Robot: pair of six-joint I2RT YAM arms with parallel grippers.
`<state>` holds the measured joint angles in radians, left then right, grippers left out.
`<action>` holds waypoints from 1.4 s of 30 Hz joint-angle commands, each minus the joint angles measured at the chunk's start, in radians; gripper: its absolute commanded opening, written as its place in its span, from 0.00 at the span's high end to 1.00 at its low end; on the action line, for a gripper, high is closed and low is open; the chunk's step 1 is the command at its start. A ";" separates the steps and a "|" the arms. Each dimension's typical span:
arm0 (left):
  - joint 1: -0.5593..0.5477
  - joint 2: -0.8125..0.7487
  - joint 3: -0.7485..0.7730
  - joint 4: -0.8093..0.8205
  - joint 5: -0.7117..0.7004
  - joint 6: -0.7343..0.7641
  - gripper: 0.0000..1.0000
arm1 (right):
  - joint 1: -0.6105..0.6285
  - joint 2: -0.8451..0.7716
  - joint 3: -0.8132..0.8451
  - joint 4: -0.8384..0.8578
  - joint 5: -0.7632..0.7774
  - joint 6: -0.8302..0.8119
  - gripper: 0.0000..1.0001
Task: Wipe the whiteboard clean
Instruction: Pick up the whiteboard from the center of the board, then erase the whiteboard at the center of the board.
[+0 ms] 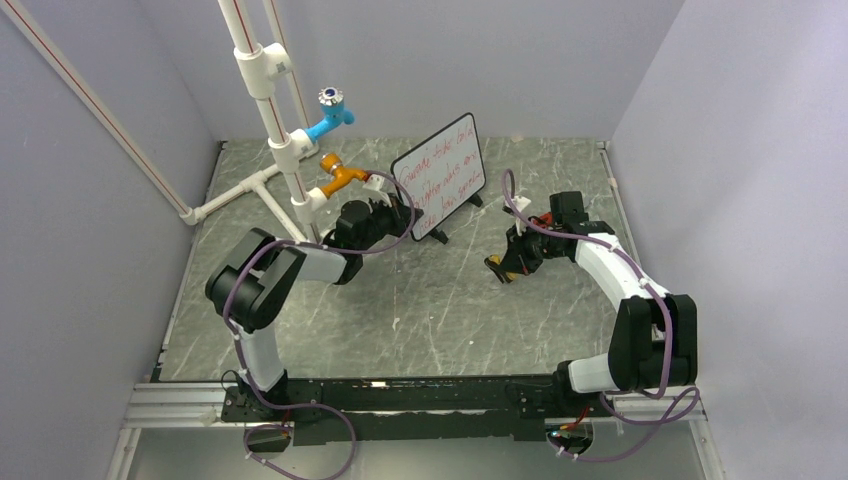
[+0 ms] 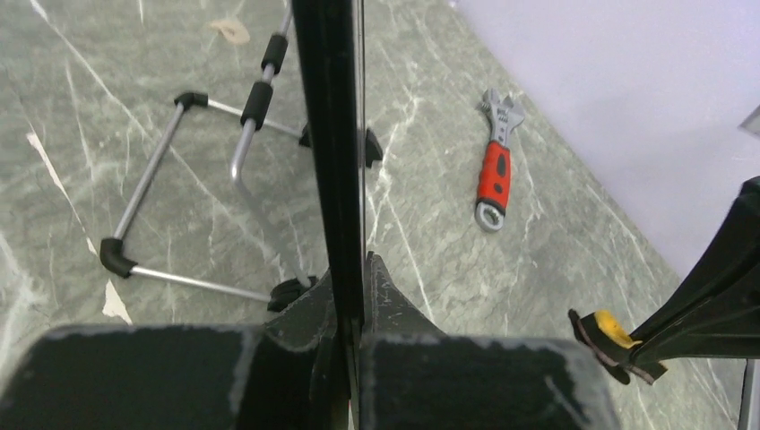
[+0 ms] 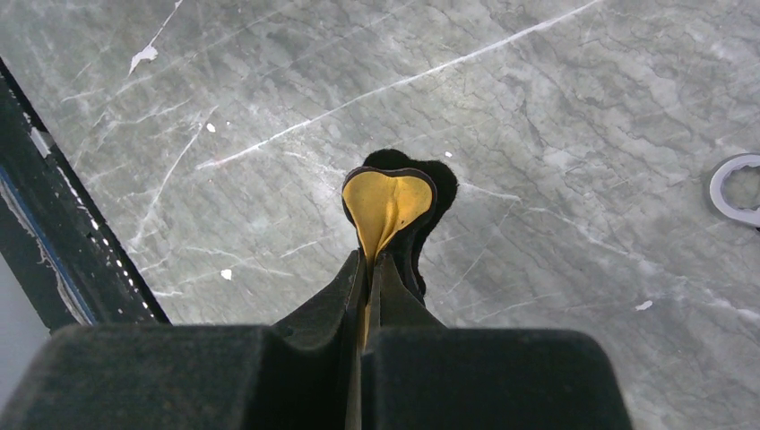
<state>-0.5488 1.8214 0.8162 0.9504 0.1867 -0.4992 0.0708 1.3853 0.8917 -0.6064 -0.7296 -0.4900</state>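
**Two clenched claws, one light board on wire legs**

Most of your risk sits with the whiteboard (image 1: pixel 445 170). It stands tilted on its wire easel feet (image 2: pixel 152 170) near the far edge of the surface (image 1: pixel 400 320), about midway along it, with red writing across its face. Your left claw (image 2: pixel 349 322) is clamped on the board's thin black frame, which runs edge-on between the fingers. That is a narrow bite. Push hard with the wipe and the frame may twist or slide out of the pinch. The board could then tip backward or skid on its feet.

Your right claw (image 3: pixel 369 269) is closed tight on the eraser (image 3: pixel 384 202), well apart from the board and over bare surface toward the right edge. The pad looks squeezed and folded where it is gripped, so it is probably soft. Pressed at an angle, it could bend, smear the ink rather than clear it, or peel out of the grip.

A smaller worry is that bringing the right arm across puts both claws close together at the board. A knock there would jar your hold. The red-handled wrench (image 2: pixel 494 170) lies near the far edge and looks clear of the wiping path.
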 commanded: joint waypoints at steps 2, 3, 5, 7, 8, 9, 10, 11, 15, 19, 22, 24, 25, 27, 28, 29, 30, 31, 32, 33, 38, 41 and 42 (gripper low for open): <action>-0.023 -0.129 0.023 0.215 -0.047 0.052 1.00 | -0.009 -0.039 0.041 -0.008 -0.041 -0.022 1.00; -0.027 -0.131 0.032 0.209 -0.040 0.053 1.00 | -0.011 -0.040 0.041 -0.008 -0.043 -0.022 1.00; -0.036 -0.131 0.050 0.192 -0.028 0.062 1.00 | -0.015 -0.045 0.041 -0.011 -0.046 -0.022 1.00; -0.042 -0.125 0.074 0.172 0.005 0.063 1.00 | -0.020 -0.053 0.041 -0.011 -0.051 -0.021 1.00; -0.042 -0.117 0.089 0.160 0.025 0.059 1.00 | -0.026 -0.058 0.041 -0.012 -0.054 -0.021 1.00; -0.043 -0.110 0.104 0.145 0.055 0.055 1.00 | -0.030 -0.063 0.040 -0.013 -0.056 -0.021 1.00; -0.043 -0.101 0.121 0.131 0.084 0.050 1.00 | -0.036 -0.068 0.039 -0.014 -0.060 -0.021 1.00; -0.043 -0.092 0.138 0.115 0.112 0.045 1.00 | -0.041 -0.072 0.039 -0.015 -0.062 -0.022 1.00; -0.049 -0.073 0.156 0.091 0.167 0.034 1.00 | -0.061 -0.088 0.039 -0.019 -0.074 -0.026 1.00; -0.069 -0.078 0.169 0.056 0.195 0.049 1.00 | -0.066 -0.099 0.040 -0.026 -0.083 -0.030 1.00; -0.088 -0.096 0.171 0.010 0.180 0.079 1.00 | -0.101 -0.117 0.043 -0.031 -0.083 -0.034 1.00; -0.103 -0.113 0.170 -0.019 0.159 0.104 1.00 | -0.120 -0.140 0.039 -0.030 -0.084 -0.034 1.00; -0.111 -0.122 0.169 -0.037 0.142 0.115 1.00 | -0.128 -0.155 0.038 -0.031 -0.090 -0.035 1.00; -0.125 -0.142 0.166 -0.071 0.104 0.132 1.00 | -0.142 -0.189 0.036 -0.038 -0.102 -0.039 1.00; -0.131 -0.151 0.163 -0.082 0.089 0.134 1.00 | -0.148 -0.205 0.036 -0.045 -0.109 -0.047 1.00; -0.137 -0.161 0.160 -0.092 0.076 0.132 1.00 | -0.154 -0.222 0.035 -0.051 -0.120 -0.054 1.00; -0.143 -0.174 0.157 -0.100 0.067 0.127 1.00 | -0.158 -0.239 0.033 -0.054 -0.130 -0.058 1.00; -0.148 -0.184 0.154 -0.111 0.057 0.119 1.00 | -0.163 -0.258 0.031 -0.058 -0.138 -0.063 1.00; -0.153 -0.194 0.150 -0.124 0.051 0.112 1.00 | -0.165 -0.277 0.028 -0.064 -0.149 -0.068 1.00; -0.159 -0.206 0.147 -0.140 0.046 0.102 1.00 | -0.170 -0.296 0.025 -0.068 -0.162 -0.076 1.00; -0.203 -0.286 0.102 -0.202 0.048 0.054 1.00 | -0.173 -0.382 0.024 -0.083 -0.217 -0.092 1.00; -0.227 -0.357 0.055 -0.233 0.050 0.022 1.00 | -0.172 -0.409 0.047 -0.111 -0.236 -0.111 1.00; -0.238 -0.383 0.040 -0.261 0.049 0.013 1.00 | -0.172 -0.413 0.065 -0.141 -0.244 -0.131 1.00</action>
<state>-0.7475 1.5711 0.8803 0.6231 0.2306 -0.4381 -0.0967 1.0027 0.8936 -0.6941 -0.8959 -0.5568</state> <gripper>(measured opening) 0.066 0.018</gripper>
